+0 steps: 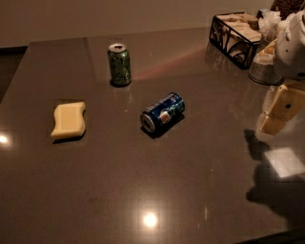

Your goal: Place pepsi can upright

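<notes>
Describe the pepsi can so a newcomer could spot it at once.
On the dark table, look near the middle, between the sponge at left and the gripper at the right edge. The pepsi can lies on its side there; unlike the upright green can behind it, it is blue.

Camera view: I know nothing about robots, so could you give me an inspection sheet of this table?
Surface: dark glossy table with glare spots.
Job's things: pepsi can lying on its side near the centre.
Clutter: green can upright behind it; yellow sponge at left; black wire basket back right.
Grippers: pincer hangs above the table's right edge, apart from the pepsi can.
Cables: nothing seen.
Surroundings: pale wall behind the table.
</notes>
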`<control>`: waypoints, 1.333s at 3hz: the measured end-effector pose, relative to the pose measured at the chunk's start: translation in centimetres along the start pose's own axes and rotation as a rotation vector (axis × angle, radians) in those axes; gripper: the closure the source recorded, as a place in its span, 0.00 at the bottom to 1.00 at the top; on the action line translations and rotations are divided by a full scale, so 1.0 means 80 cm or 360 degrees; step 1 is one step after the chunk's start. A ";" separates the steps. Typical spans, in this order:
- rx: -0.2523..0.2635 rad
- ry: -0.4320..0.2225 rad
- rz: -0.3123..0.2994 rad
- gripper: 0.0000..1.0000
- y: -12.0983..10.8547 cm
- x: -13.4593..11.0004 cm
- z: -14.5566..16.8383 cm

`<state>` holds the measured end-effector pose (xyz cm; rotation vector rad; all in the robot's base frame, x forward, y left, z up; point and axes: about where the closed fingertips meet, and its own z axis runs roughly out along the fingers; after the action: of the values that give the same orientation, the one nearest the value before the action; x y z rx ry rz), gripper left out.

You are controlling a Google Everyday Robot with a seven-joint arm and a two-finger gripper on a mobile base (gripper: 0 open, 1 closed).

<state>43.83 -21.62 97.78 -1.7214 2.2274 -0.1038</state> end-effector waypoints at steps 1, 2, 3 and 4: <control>0.0000 0.0000 0.0000 0.00 0.000 0.000 0.000; -0.0032 -0.0038 -0.0095 0.00 -0.007 -0.023 0.015; -0.0086 -0.0052 -0.0194 0.00 -0.018 -0.048 0.036; -0.0154 -0.0085 -0.0324 0.00 -0.030 -0.087 0.071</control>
<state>49.23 -14.86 94.48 -1.9754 2.0454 0.0032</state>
